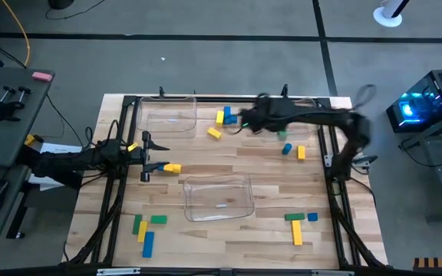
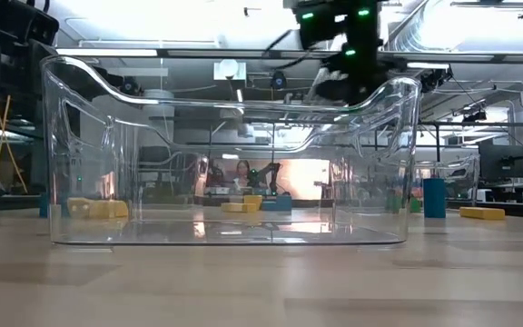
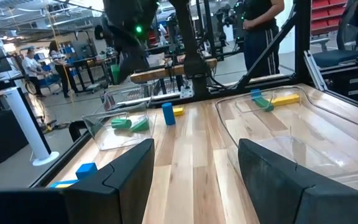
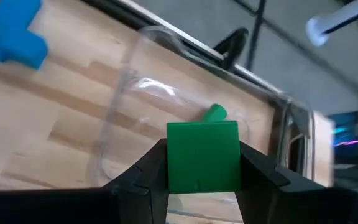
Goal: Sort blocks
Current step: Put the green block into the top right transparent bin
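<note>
Right wrist view shows the right gripper (image 4: 202, 168) with fingers clamped on a green block (image 4: 202, 155), above the far right bin (image 4: 166, 124). Left gripper (image 3: 194, 180) waits partly open. Most blocks (image 1: 296, 228) lie scattered on the surface (image 1: 206, 157); sorting seems barely begun.

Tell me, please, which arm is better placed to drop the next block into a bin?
The right. Its hand is shut on a green block above the far-right bin, where another green piece lies. The left hand is open and empty near the table's left edge.
</note>
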Action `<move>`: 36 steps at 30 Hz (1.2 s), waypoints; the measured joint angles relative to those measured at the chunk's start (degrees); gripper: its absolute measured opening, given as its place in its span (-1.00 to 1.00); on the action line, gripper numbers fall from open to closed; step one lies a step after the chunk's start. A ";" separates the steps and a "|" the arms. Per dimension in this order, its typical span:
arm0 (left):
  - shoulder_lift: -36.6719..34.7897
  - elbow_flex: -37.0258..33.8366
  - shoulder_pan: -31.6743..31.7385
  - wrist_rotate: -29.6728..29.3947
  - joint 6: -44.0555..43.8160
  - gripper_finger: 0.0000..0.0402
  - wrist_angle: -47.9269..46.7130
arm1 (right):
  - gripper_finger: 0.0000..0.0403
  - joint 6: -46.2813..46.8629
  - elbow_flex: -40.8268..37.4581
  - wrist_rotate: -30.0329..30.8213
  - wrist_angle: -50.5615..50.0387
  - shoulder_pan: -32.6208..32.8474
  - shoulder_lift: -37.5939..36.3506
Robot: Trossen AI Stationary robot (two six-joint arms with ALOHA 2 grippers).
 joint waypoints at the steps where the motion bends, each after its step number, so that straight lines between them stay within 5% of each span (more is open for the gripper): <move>1: 0.00 0.01 0.01 0.00 0.00 0.10 -0.02 | -0.35 -0.82 -3.45 -1.12 2.98 -1.45 -3.56; 7: 0.00 0.02 0.01 0.00 0.00 0.10 0.00 | -0.35 -5.69 -21.58 -9.64 19.36 -9.74 -20.95; 12: 0.00 0.02 0.00 0.00 0.00 0.10 0.00 | -0.35 -7.92 -29.54 -14.43 26.54 -13.24 -25.71; 16: 0.00 0.02 0.00 0.00 0.00 0.10 0.00 | -0.31 -9.54 -32.25 -16.25 31.51 -15.05 -25.04; 23: 0.00 0.00 0.01 0.00 0.00 0.10 0.02 | 0.09 -9.77 -34.09 -19.60 34.04 -15.85 -25.02; 28: 0.00 0.00 0.01 0.02 0.00 0.10 0.00 | 0.13 -8.86 -34.08 -20.37 34.54 -15.85 -25.20; 36: 0.00 0.00 0.02 0.02 0.00 0.10 0.00 | 0.14 -9.40 -34.08 -37.31 43.71 -7.79 -30.20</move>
